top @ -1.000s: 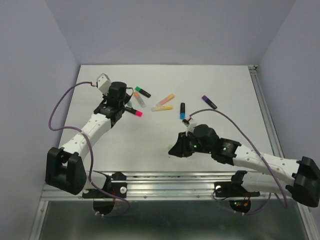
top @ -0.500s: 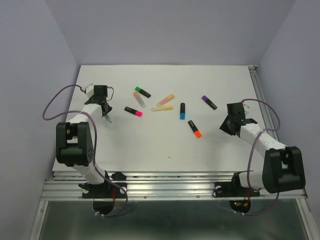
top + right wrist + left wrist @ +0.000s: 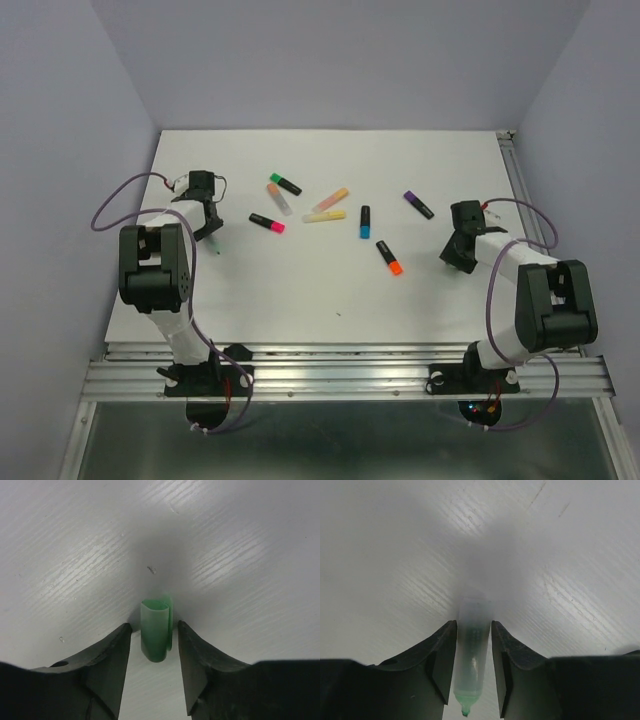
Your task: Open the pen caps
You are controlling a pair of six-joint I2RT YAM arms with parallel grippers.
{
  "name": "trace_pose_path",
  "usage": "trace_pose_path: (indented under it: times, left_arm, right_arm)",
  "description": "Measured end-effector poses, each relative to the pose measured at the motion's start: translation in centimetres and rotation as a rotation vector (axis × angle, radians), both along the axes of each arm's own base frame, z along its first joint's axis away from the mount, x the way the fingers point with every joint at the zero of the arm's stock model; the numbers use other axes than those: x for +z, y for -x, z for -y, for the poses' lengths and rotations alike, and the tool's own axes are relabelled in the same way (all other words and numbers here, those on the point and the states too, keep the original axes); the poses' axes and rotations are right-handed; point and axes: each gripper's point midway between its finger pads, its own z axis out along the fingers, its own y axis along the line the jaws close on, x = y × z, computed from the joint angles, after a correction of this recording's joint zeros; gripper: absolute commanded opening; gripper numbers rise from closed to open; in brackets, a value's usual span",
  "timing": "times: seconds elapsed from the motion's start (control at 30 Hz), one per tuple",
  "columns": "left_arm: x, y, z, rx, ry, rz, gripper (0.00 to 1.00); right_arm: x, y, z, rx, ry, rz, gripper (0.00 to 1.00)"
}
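My left gripper (image 3: 207,222) is at the table's left side. In the left wrist view it (image 3: 474,630) is open around a pale translucent marker barrel (image 3: 472,655) with a bare green tip. My right gripper (image 3: 460,252) is low at the right side. In the right wrist view it (image 3: 154,630) is open around a loose green pen cap (image 3: 156,627) lying on the table, with a gap on each side. Capped markers lie in the middle: green-capped (image 3: 285,184), pink-capped (image 3: 267,222), blue-capped (image 3: 365,222), orange-capped (image 3: 389,257) and purple-capped (image 3: 418,204).
Pastel markers lie among them: a peach one (image 3: 279,199), an orange one (image 3: 330,200) and a yellow one (image 3: 324,215). A metal rail (image 3: 530,210) runs along the table's right edge. Both arms are folded back near their bases.
Both arms have drawn back from the middle of the table to its left and right sides, and the grippers have come down to the surface. The markers in the middle have not moved.
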Motion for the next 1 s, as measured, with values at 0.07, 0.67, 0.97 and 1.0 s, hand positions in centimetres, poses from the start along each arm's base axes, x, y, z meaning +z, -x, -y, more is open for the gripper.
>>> trace_pose_path:
  times: [0.07, 0.67, 0.97, 1.0]
  left_arm:
    - [-0.1, 0.2, 0.1, -0.002, 0.007, -0.008, 0.57]
    - [9.2, 0.3, 3.0, -0.050, 0.140, 0.258, 0.99]
    - [12.2, 4.0, 15.2, -0.330, 0.299, 0.351, 0.99]
    - [12.0, 4.3, 15.9, -0.346, 0.310, 0.345, 0.99]
  right_arm:
    - [0.0, 0.0, 0.0, -0.001, 0.000, 0.001, 0.60]
    - [8.0, -1.3, -4.2, 0.221, -0.175, 0.277, 1.00]
    - [9.7, -0.2, -12.9, 0.586, -0.258, 0.325, 1.00]
    - [9.1, 0.2, -13.9, 0.624, -0.257, 0.302, 1.00]
